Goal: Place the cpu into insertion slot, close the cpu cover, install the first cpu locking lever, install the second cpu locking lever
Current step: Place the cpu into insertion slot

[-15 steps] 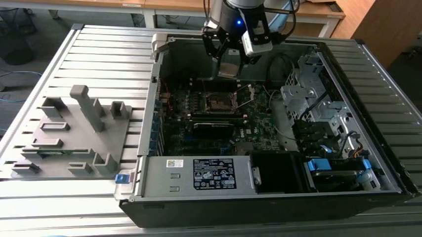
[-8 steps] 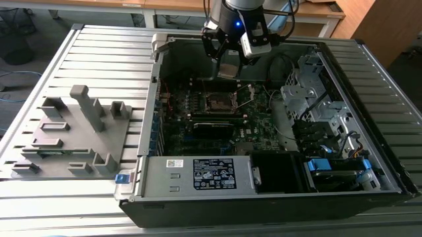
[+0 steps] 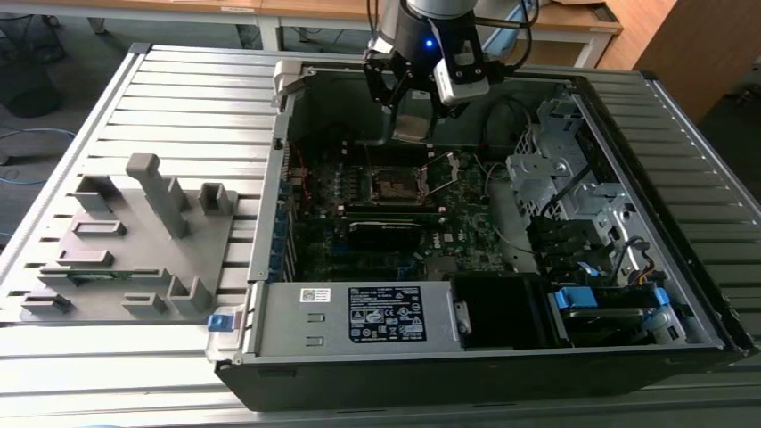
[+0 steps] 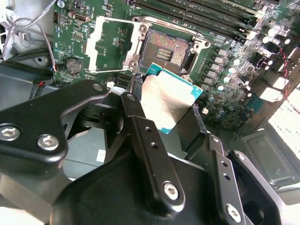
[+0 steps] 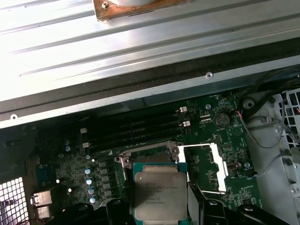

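While near insertion slot (image 4: 166,50), cpu (image 5: 160,194) in gripper (image 4: 164,105)

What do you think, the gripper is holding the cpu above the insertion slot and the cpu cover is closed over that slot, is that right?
Not quite: the cpu cover is open, swung to the side of the insertion slot, as the second wrist view shows. The rest holds: the gripper holds the cpu above the slot.

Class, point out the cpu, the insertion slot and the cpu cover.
cpu (image 5: 160,194): first wrist view, middle of its face.
insertion slot (image 4: 164,52): second wrist view, its dark centre.
cpu cover (image 4: 93,47): second wrist view, side bar of its frame.
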Available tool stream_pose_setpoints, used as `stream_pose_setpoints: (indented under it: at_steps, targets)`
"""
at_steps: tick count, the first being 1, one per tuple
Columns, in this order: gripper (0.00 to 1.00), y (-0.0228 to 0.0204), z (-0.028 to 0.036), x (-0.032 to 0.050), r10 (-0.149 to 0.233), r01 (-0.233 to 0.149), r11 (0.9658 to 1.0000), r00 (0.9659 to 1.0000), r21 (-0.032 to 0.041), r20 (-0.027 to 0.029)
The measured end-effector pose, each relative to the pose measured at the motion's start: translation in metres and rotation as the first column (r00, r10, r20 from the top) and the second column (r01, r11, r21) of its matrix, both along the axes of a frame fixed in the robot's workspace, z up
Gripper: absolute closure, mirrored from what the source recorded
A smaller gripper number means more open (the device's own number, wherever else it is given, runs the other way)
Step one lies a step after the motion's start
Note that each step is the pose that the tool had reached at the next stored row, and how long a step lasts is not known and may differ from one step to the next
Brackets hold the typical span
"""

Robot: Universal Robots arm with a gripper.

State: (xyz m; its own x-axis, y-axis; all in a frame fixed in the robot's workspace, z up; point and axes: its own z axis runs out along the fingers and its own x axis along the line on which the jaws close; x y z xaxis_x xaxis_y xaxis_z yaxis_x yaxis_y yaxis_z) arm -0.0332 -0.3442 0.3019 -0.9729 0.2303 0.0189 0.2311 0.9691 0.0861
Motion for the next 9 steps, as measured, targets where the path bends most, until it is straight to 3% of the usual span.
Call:
stream_pose_setpoints:
  at_steps: [9]
  targets:
    - [0.46,0.0000,-0.0103,-0.0034,-0.008,0.008,1.0000,1.0000,0.0000,0.0000]
